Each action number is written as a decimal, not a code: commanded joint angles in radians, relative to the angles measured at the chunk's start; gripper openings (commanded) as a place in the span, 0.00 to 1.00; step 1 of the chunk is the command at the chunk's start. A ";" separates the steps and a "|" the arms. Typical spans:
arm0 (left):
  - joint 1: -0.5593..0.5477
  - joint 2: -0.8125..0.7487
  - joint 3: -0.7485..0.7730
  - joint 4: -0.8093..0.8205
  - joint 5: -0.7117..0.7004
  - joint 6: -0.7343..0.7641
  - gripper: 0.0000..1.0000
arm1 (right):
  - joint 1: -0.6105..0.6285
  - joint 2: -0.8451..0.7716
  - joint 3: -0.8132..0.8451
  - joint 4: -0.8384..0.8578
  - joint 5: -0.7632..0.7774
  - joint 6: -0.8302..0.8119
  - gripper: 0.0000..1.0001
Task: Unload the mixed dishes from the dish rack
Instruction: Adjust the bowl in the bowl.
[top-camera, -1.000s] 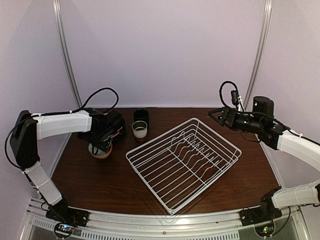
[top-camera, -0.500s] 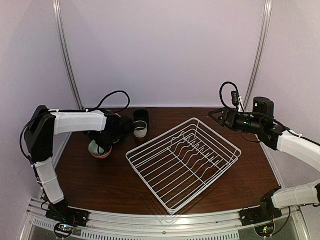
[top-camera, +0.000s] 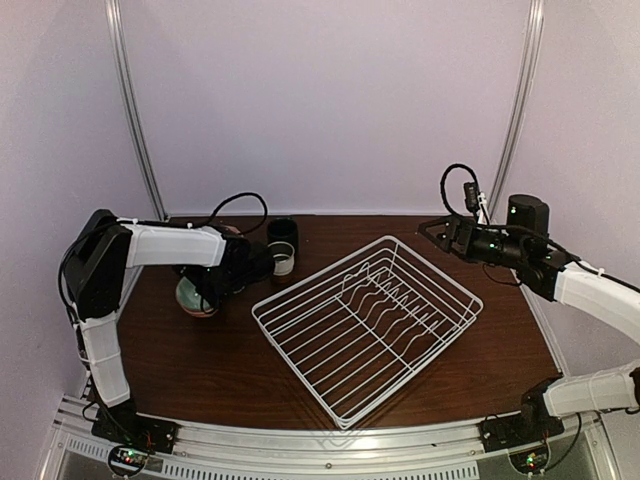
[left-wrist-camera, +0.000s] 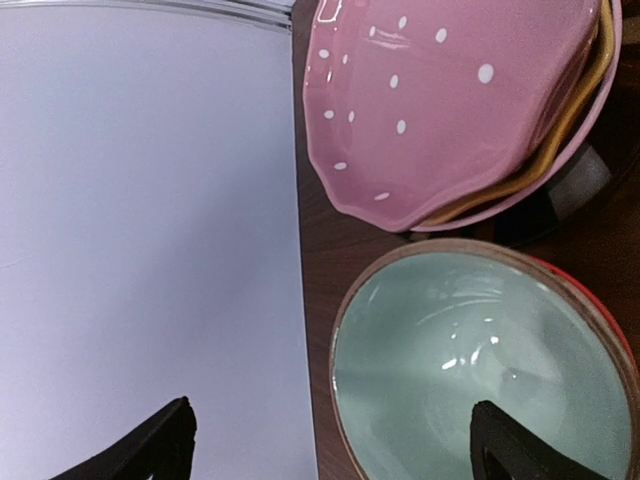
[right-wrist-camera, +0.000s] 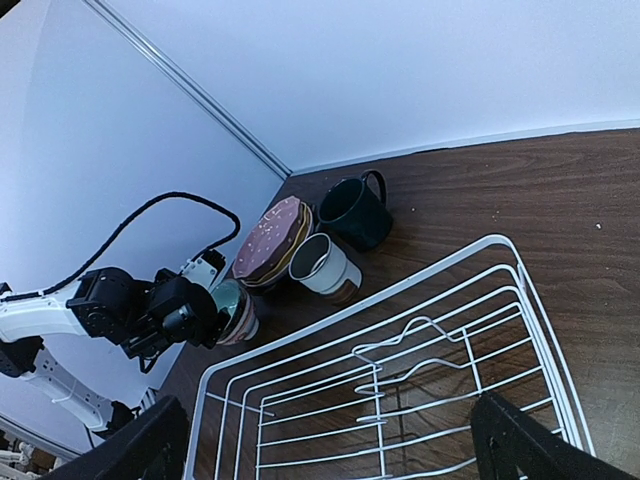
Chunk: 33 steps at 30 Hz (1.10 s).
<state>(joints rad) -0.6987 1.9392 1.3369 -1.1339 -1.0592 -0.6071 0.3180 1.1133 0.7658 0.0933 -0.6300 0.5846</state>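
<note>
1. In the middle of the dark wooden table (top-camera: 190, 380), a little to the right, sits the dish rack (top-camera: 365, 325). It is a large square of white wire, turned corner-on to the arms, with a row of upright prongs across it. Every dish in view stands outside it, at the far left of the table.
2. The plates (left-wrist-camera: 430, 100) are stacked by the far wall: a pink one with white dots and a wavy rim lies on a yellow one.
3. The pale green bowl (left-wrist-camera: 470, 370) is glossy with a brown rim and stands just near of the plates. A red strip beneath its right edge looks like the red-and-white patterned bowl (left-wrist-camera: 610, 322).
4. The dark green mug (right-wrist-camera: 355, 212) stands upright just right of the plates.
5. The white-and-brown cup (right-wrist-camera: 325, 265) stands just near of the mug.
6. The left gripper (left-wrist-camera: 333, 442) hangs over the green bowl's left rim, spread wide and holding nothing. Whether it touches the bowl cannot be told.
7. The right gripper (right-wrist-camera: 335, 440) is also spread wide and empty, raised above the rack's far right side.
</note>
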 joint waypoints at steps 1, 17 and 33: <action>-0.011 -0.014 0.045 -0.025 -0.011 0.003 0.97 | -0.009 0.009 -0.015 0.035 -0.018 0.018 1.00; 0.130 -0.078 0.109 0.056 0.030 0.164 0.97 | -0.010 -0.004 -0.018 0.030 -0.026 0.015 1.00; 0.183 0.015 0.111 0.111 0.105 0.209 0.97 | -0.014 0.003 -0.020 0.046 -0.038 0.024 1.00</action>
<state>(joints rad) -0.5289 1.9312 1.4403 -1.0447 -0.9821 -0.4122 0.3134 1.1213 0.7593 0.1249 -0.6540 0.6083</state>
